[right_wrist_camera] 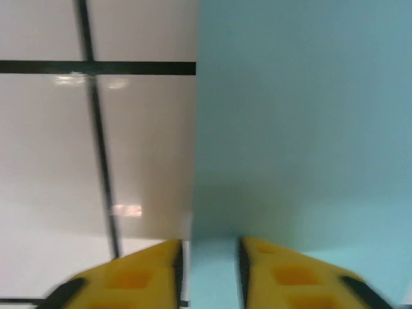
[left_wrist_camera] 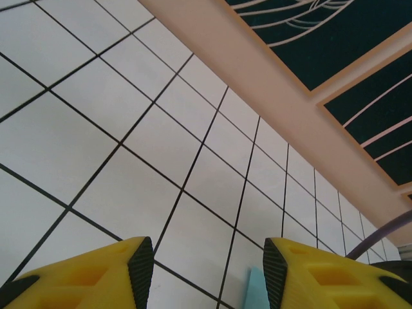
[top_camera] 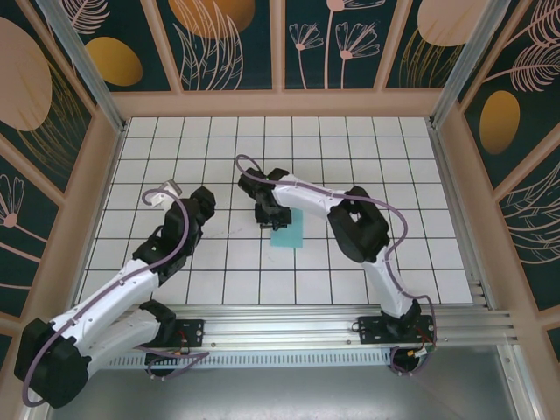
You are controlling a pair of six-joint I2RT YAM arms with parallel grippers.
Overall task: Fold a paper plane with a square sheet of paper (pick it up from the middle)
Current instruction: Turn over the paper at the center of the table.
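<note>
Two arms: both over the white grid-tiled table, both claws near its middle.
Left claw: yellow fingers with black pads, standing well apart and holding nothing; it hangs above bare tiles, pointed toward the far right corner.
Right claw: down low over the paper's left edge, jaws parted by a narrow gap; the paper looks to lie flat under them, not pinched.
Thin light cyan paper sheet: flat on the table, midway between the left and right edges and a little nearer the near edge. It shows as an oblong rather than a square, so I judge it folded once already.
Long axis: running from the near edge toward the far edge; its straight left edge crosses the right wrist view top to bottom.
Bearing from left claw: to its right, one corner just showing between the fingers.
Nearer arm: the right, right over the sheet's edge; the left stands apart.
</note>
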